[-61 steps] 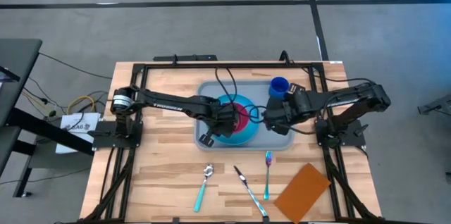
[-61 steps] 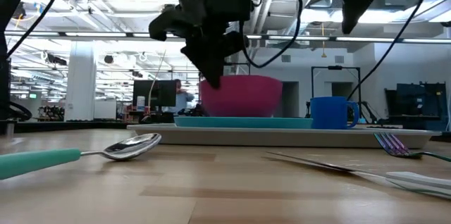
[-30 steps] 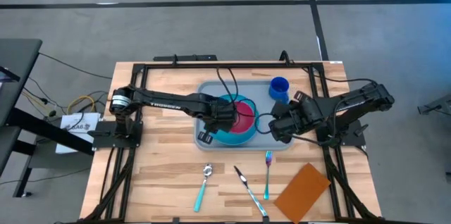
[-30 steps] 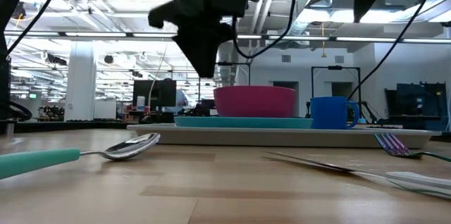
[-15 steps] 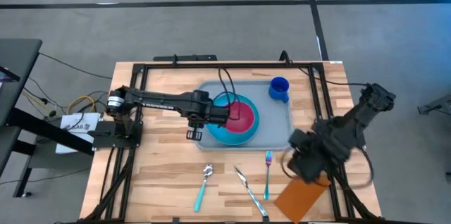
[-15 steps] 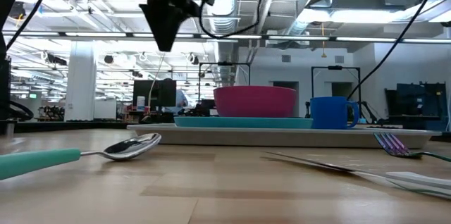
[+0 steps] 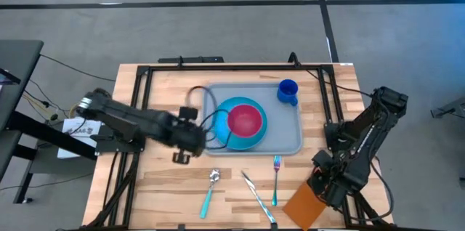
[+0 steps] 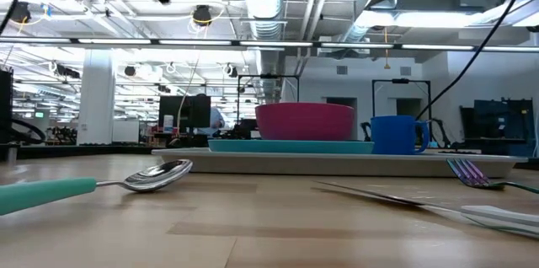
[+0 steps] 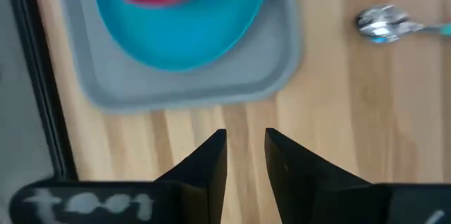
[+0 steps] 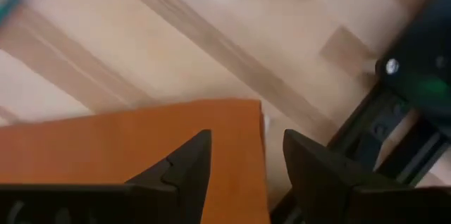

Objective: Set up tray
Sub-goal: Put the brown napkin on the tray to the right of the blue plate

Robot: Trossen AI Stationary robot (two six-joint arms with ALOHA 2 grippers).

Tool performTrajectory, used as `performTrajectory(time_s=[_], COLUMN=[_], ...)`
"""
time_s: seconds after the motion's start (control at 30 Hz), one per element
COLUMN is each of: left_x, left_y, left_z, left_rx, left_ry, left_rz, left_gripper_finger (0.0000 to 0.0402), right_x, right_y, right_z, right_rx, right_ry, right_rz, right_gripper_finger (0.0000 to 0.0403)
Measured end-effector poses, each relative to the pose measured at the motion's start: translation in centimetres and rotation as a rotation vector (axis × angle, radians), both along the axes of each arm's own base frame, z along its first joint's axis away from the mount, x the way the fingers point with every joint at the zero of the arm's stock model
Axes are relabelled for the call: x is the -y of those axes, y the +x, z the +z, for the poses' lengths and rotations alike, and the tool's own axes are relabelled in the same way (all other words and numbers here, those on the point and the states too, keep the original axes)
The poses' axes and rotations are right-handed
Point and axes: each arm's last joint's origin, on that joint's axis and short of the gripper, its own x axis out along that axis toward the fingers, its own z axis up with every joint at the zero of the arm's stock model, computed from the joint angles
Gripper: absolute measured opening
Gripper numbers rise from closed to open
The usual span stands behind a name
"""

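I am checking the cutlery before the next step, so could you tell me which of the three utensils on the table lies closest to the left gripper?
The teal-handled spoon: it lies nearest the left gripper, while the knife and the fork lie farther toward the napkin.

your left arm reaches in high from the table's [image 7: 160, 180] left edge, its hand [image 9: 245, 155] just off the tray's [image 7: 290, 140] left front corner, fingers a narrow gap apart, holding nothing. your right arm folds back by the right edge, its hand [image 10: 243, 155] spread wide above the orange napkin [image 10: 127, 143].
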Motion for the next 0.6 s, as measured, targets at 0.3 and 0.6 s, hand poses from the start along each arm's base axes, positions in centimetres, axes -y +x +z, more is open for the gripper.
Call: performTrajectory(time_s=[0.3,0.6], left_x=[1.2,-0.5], left_y=[-5.8,-8.5], left_z=[-3.7,-7.6], left_rx=[0.457,0.775], left_ry=[-0.087,-0.158], left_rz=[-0.137,-0.206], left_gripper_finger=[0.0087,0.0087], right_x=[1.0,3.6], right_y=[-0.5,-1.0], right_z=[-2.8,-4.3], right_rx=[-0.076,0.007], right_ry=[0.082,0.220], right_rz=[-0.011,0.005], right_gripper_finger=[0.0171,0.0171])
